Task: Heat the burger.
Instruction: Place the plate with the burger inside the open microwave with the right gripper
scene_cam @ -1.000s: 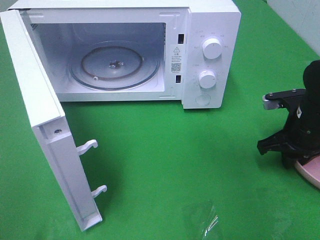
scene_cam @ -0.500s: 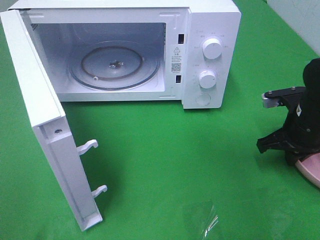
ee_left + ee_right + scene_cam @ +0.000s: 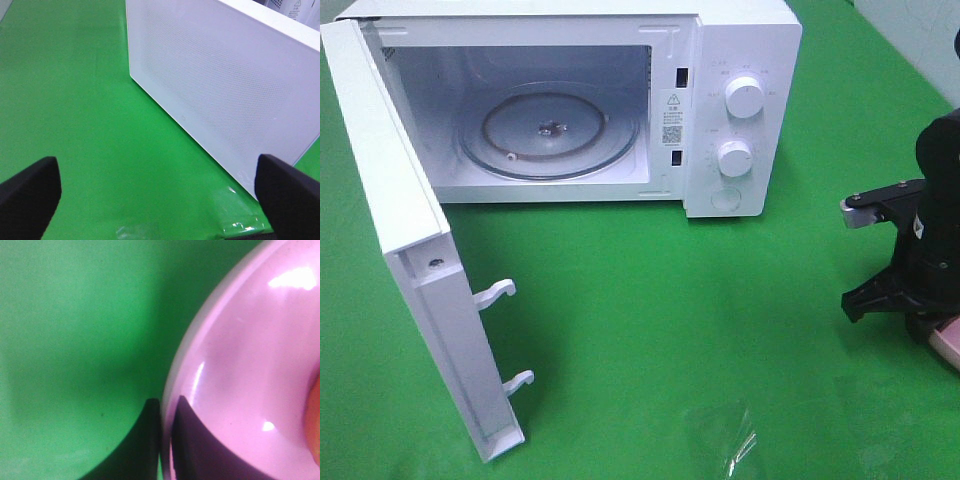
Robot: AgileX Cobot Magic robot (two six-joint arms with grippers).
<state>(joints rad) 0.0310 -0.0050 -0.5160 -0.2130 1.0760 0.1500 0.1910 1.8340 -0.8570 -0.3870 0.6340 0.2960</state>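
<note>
At the worktop's right edge, my right end effector (image 3: 166,402) is clamped on the rim of the pink plate (image 3: 235,365), likely to carry the burger (image 3: 315,430), an orange sliver on it, to the open microwave (image 3: 740,60). My left end effector (image 3: 157,172) hangs spread wide. A second ago, more of the plate showed.

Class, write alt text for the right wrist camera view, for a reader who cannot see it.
The right gripper is shut on the rim of a glossy pink plate, one black finger outside it, the other on its inner face. The green worktop shows beside the plate.
</note>
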